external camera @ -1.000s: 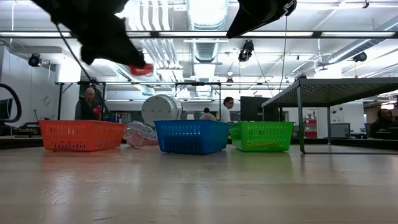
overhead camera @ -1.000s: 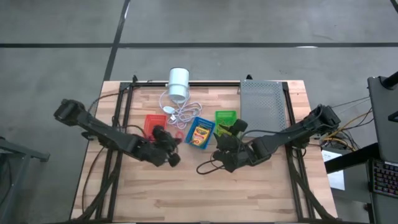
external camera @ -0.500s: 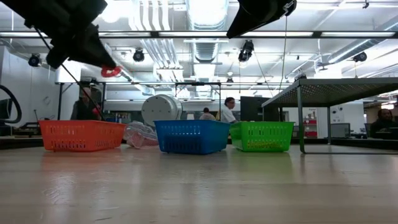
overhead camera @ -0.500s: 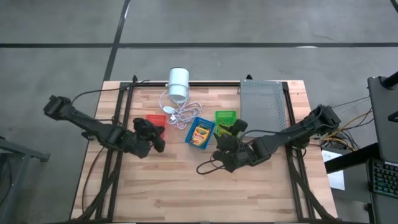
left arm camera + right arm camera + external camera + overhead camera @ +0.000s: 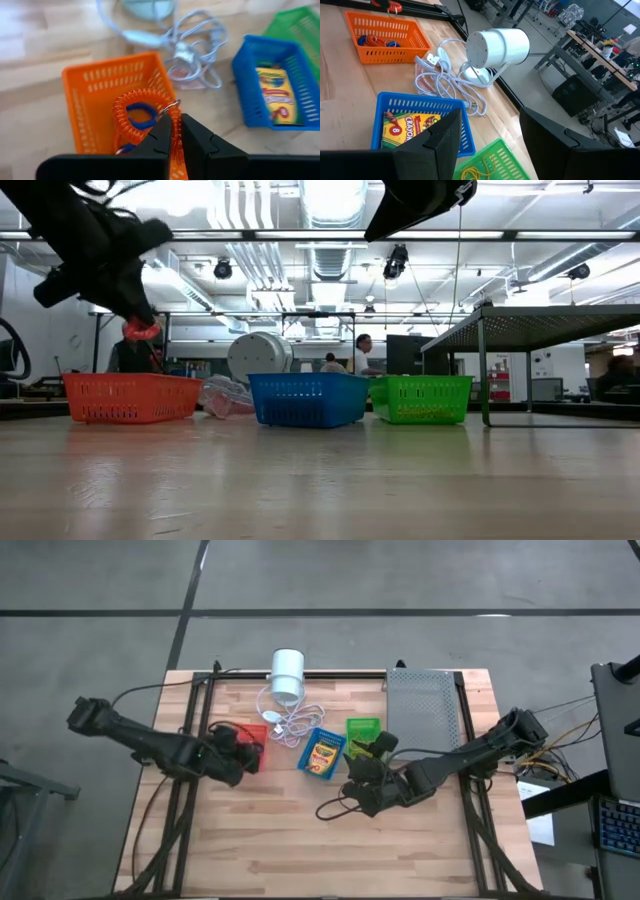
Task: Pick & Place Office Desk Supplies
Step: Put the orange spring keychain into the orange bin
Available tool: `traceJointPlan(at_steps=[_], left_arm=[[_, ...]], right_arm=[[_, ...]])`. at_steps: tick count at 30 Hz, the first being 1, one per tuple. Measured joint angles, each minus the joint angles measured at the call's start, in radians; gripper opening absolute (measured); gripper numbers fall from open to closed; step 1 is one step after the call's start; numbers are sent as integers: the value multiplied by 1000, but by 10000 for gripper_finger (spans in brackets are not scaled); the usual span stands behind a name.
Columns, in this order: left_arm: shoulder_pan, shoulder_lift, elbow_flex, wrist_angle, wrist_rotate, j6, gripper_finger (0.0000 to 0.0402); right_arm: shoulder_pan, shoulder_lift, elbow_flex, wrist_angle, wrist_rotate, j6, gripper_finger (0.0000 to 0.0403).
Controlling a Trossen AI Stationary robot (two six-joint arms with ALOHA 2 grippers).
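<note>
The left pincer (image 5: 172, 131) is clenched on a red-orange coiled band (image 5: 145, 117), holding it directly over the orange basket (image 5: 95, 95), which has blue bands (image 5: 140, 111) inside. Beyond that basket lies a white coiled cord (image 5: 192, 50); to one side sits the blue basket (image 5: 265, 85) holding a crayon box (image 5: 272, 95). The right pincer (image 5: 490, 135) waits released, fingers partly open, over the table (image 5: 300, 830) near the green basket (image 5: 495, 160).

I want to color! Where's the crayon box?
The crayon box lies in the blue basket, mid-table in the high view, between the orange basket and green basket.
</note>
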Motion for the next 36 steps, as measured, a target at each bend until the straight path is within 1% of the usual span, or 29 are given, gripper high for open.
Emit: traceJointPlan(at_steps=[3,7,11,14,16,20,25,31,36], left_arm=[[84,0,0,-7,102,6,28],[207,0,0,-7,236,64,28],[322,0,-1,0,330,132,28],[385,3,-2,10,388,175,28],[414,9,-2,23,407,197,28],[439,33,-2,43,413,214,28],[440,87,-2,53,422,199,28],[441,175,-2,84,462,195,28],[441,234,-3,119,466,194,28]], right_arm=[[0,0,0,0,0,0,199],[0,0,0,0,0,0,199],[0,0,0,0,0,0,199],[0,0,0,0,0,0,199],[0,0,0,0,0,0,199],[-1,0,1,0,0,0,199],[-1,0,1,0,0,0,199],[-1,0,1,0,0,0,199],[-1,0,1,0,0,0,199]])
